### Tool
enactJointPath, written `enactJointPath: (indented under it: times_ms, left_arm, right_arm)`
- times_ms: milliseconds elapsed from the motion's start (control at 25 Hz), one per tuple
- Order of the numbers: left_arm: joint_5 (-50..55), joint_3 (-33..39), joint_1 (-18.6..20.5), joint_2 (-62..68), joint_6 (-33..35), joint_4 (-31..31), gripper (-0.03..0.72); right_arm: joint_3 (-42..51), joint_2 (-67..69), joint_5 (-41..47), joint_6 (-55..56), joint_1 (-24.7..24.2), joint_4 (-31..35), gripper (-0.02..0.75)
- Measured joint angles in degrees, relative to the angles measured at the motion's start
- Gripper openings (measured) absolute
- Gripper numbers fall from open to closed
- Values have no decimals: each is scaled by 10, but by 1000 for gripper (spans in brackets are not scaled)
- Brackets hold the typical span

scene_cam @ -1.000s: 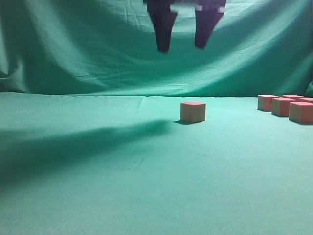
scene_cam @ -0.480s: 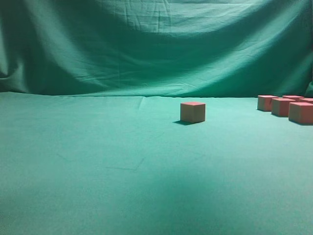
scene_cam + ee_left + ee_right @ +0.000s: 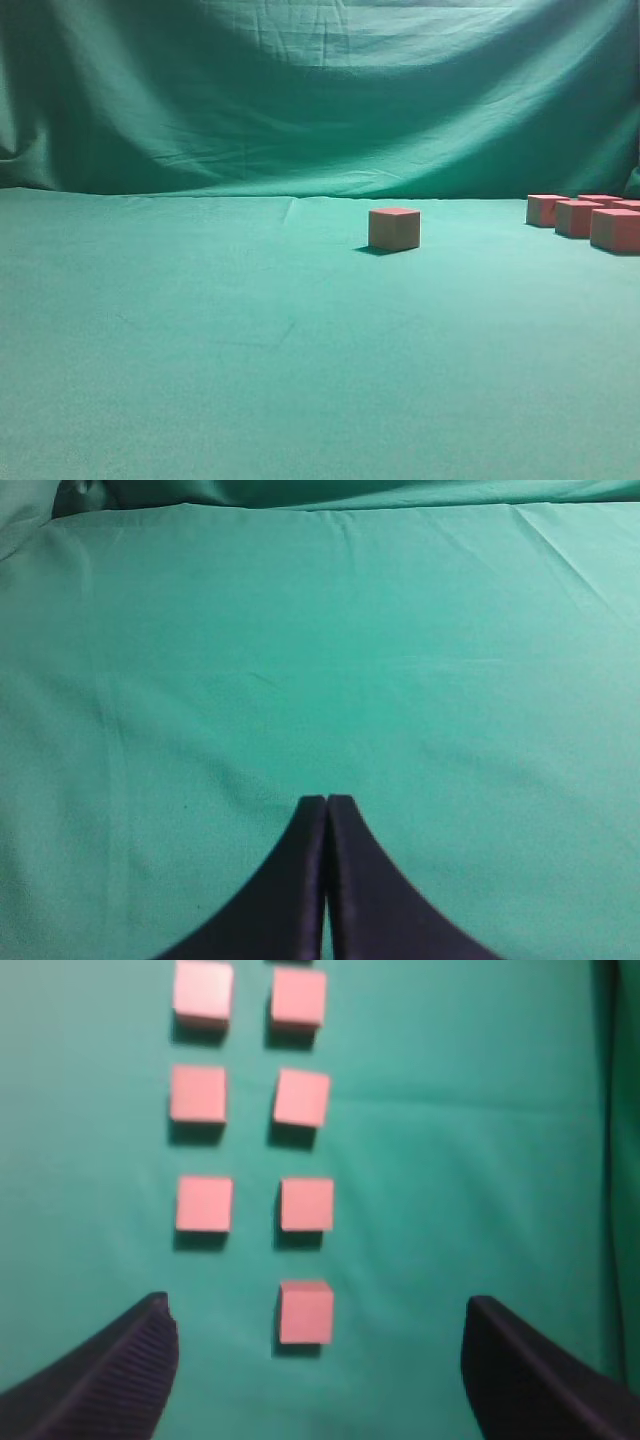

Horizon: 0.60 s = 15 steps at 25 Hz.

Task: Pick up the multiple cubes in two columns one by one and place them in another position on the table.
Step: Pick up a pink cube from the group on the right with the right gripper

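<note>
One salmon-pink cube (image 3: 394, 228) stands alone near the middle of the green table (image 3: 200, 330). Several more cubes (image 3: 583, 218) cluster at the right edge of the exterior view. In the right wrist view several cubes lie in two columns; the nearest cube (image 3: 305, 1311) is in the right column, with the left column's nearest cube (image 3: 204, 1203) one row further off. My right gripper (image 3: 316, 1360) is open and empty, high above them. My left gripper (image 3: 326, 802) is shut and empty over bare cloth. Neither gripper shows in the exterior view.
A draped green backdrop (image 3: 320, 90) rises behind the table. In the left wrist view the cloth's far edge (image 3: 300, 505) meets the backdrop. A darker fold (image 3: 620, 1160) runs along the right side of the right wrist view.
The open gripper that hung at the top of the exterior view a second ago has risen out of that view, and its shadow has left the table. The cubes have not moved.
</note>
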Motion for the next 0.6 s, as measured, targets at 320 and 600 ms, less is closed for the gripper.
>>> enactJointPath:
  times_ms: [320,600]
  left_arm:
    - [0,0,0,0,0,0,0]
    - [0,0,0,0,0,0,0]
  right_arm:
    - [180,0,-100,1,-46,23,571]
    - [281,0,-212,0,-46,32,571]
